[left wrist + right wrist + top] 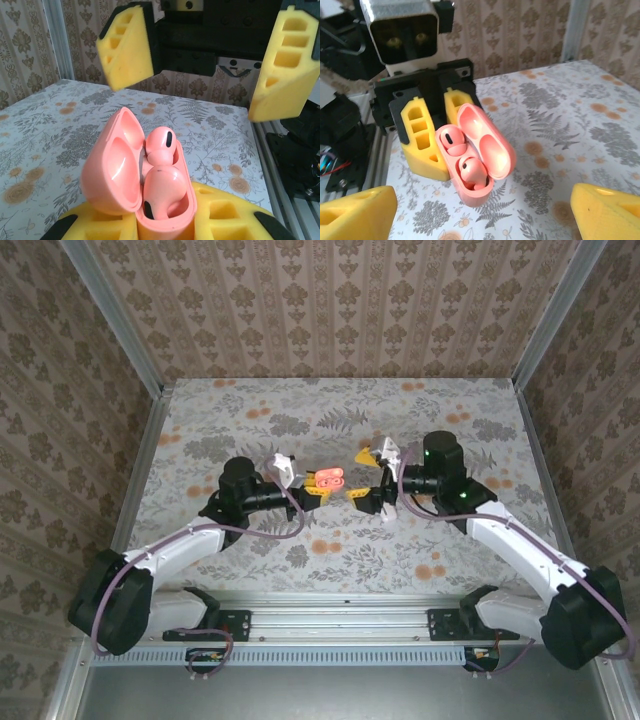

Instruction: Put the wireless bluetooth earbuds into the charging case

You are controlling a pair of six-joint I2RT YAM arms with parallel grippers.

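A coral-pink charging case (107, 170) stands with its lid swung open, and my left gripper (165, 220) is shut on its lower body between yellow foam fingers (220, 215). Two coral-pink earbuds lie in the case's wells, one (161, 145) sticking up a little above the other (162, 192). From the right wrist view the case (495, 145) and both earbuds (451, 142) (472, 172) show well above the table. My right gripper (480, 215) is open, a short way back from the case with nothing between its fingers. In the top view the case (330, 478) sits between the left gripper (310, 495) and the right gripper (370, 475).
The table (300, 410) carries a grey and orange floral cloth. Papered walls close in the back and both sides. A metal rail (340, 625) with both arm bases runs along the near edge.
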